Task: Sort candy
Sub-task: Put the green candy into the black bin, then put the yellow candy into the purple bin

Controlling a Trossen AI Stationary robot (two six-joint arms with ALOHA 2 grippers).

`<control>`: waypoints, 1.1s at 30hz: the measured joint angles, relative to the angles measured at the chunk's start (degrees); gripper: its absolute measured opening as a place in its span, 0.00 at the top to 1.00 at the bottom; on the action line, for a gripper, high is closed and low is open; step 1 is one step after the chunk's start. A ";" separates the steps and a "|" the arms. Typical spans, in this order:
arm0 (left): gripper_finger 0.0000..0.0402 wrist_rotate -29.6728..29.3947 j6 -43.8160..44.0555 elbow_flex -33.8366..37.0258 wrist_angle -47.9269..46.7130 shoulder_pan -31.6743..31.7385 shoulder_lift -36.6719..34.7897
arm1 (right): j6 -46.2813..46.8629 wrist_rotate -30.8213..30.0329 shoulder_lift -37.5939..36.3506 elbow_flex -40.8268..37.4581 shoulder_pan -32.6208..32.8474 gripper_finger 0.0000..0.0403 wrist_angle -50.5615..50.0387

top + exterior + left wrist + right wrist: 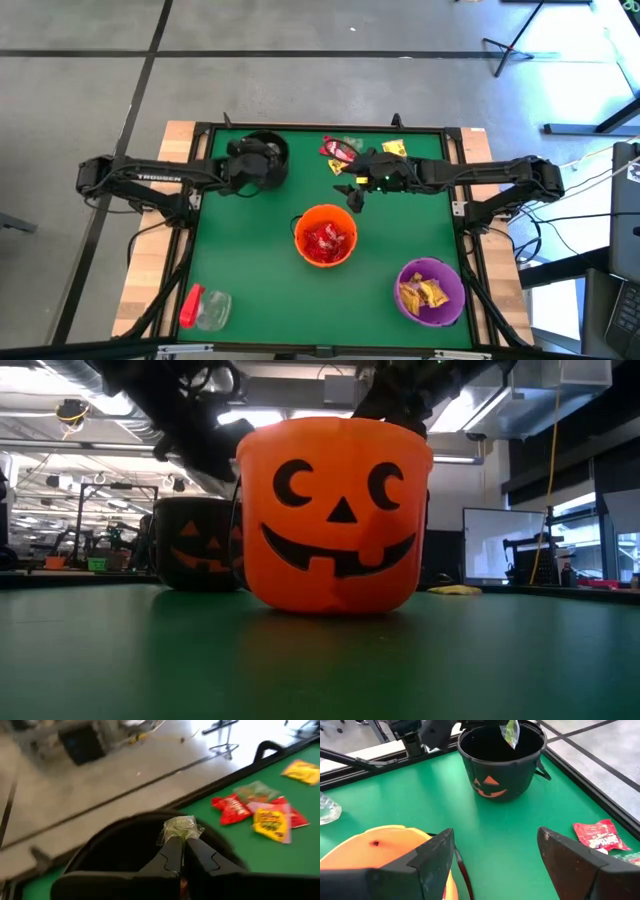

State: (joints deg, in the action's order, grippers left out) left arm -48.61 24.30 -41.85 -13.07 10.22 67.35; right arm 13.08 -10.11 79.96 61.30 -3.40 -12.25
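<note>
The left arm reaches in from the left edge of the high view, its left gripper (262, 158) at upper centre-left, its 2 fingers (170, 855) pressed together on a greenish candy packet (181, 828). The right arm extends from the right edge; the right gripper (492, 855) sits at upper centre, jaws spread wide.

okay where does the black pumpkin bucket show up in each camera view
High view: black bucket upper left of centre, under the left claw.
Low view: behind and left of the orange bucket, black bucket.
Left wrist: directly below the claw.
Right wrist: top centre.
Shared landmark: the orange bucket; absent from the left wrist view.
</note>
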 joint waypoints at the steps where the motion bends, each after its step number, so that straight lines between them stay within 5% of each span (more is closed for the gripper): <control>1: 1.00 0.27 1.71 0.00 -1.34 0.52 0.00 | 0.00 0.00 0.00 0.00 0.00 0.30 0.00; 9: 0.96 5.62 2.92 0.00 -2.75 3.40 -0.73 | 0.02 -0.15 0.02 0.00 0.00 0.30 -0.07; 15: 0.77 11.81 -0.87 0.00 -3.47 5.24 -0.66 | 0.08 -2.80 0.02 0.00 0.00 0.30 -1.77; 22: 0.59 11.25 -3.87 -1.77 -4.37 5.24 -1.47 | 2.63 -6.16 0.03 0.00 -0.42 0.30 -6.27; 28: 0.56 11.27 -6.92 -6.84 -4.39 4.98 -2.42 | 4.69 -4.51 0.05 -1.04 -3.68 0.30 -7.61; 33: 0.57 16.90 -7.15 -9.57 -0.95 3.71 -2.45 | 9.60 -2.78 2.42 -3.60 -9.66 0.30 -6.99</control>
State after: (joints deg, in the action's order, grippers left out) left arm -31.71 17.16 -51.42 -14.02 13.93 64.90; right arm 22.69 -12.89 82.38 57.69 -13.06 -19.25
